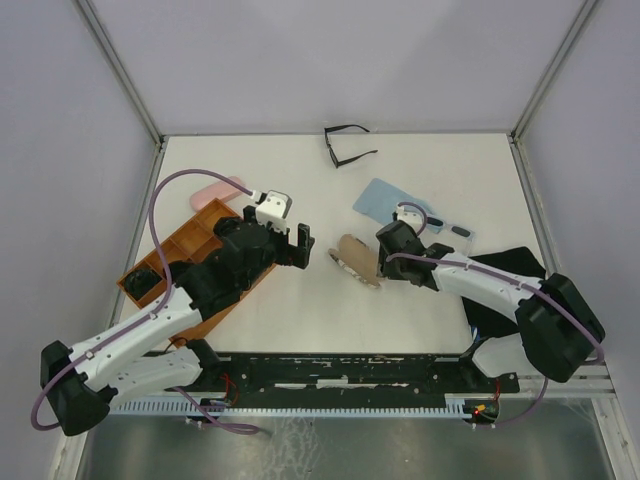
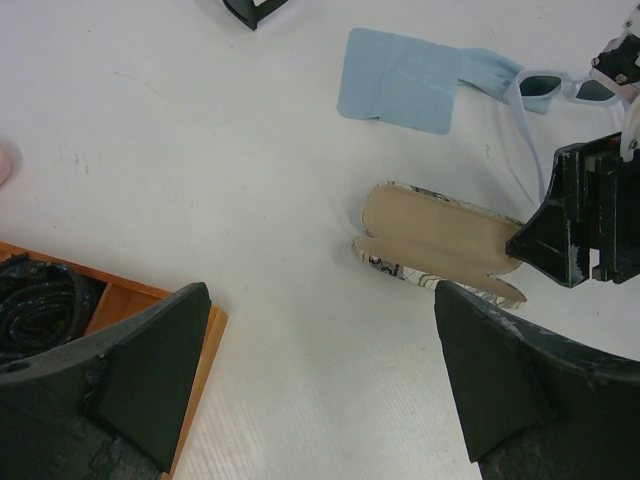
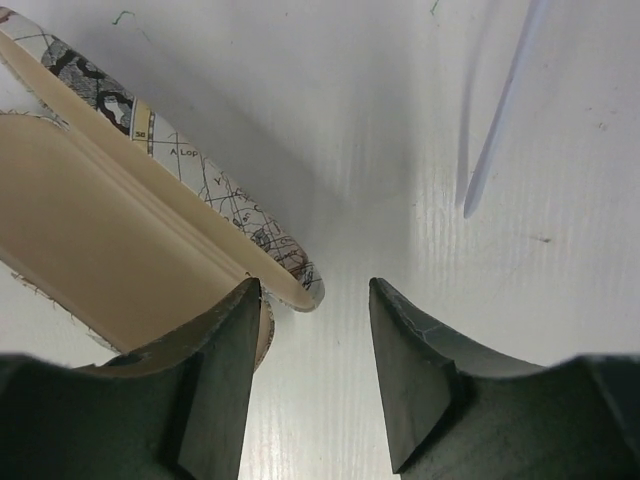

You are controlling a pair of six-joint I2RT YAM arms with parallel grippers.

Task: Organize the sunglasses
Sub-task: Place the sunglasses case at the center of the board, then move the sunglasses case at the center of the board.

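Well, my left tool [image 2: 320,292] gapes wide, my right tool [image 3: 314,300] half-spread, empty, by the patterned case [image 3: 90,230]. The pale-framed sunglasses [image 2: 556,88] lie just beyond it: light, brittle, so I'd pinch the bridge.

Case [image 2: 430,245]: matt beige lining, printed shell. Cloth [image 2: 400,80] beside case: soft, matt. Sunglasses [image 1: 346,128] beyond case: probably pale plastic.

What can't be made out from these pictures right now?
- Top view: what the orange tray holds, mostly under the left arm.
- Left wrist view: a dark item in the tray, cut by the edge and a finger.
- Top view: the black thing beneath the right arm, partly covered.
- Right wrist view: the patterned case, near end behind a finger.
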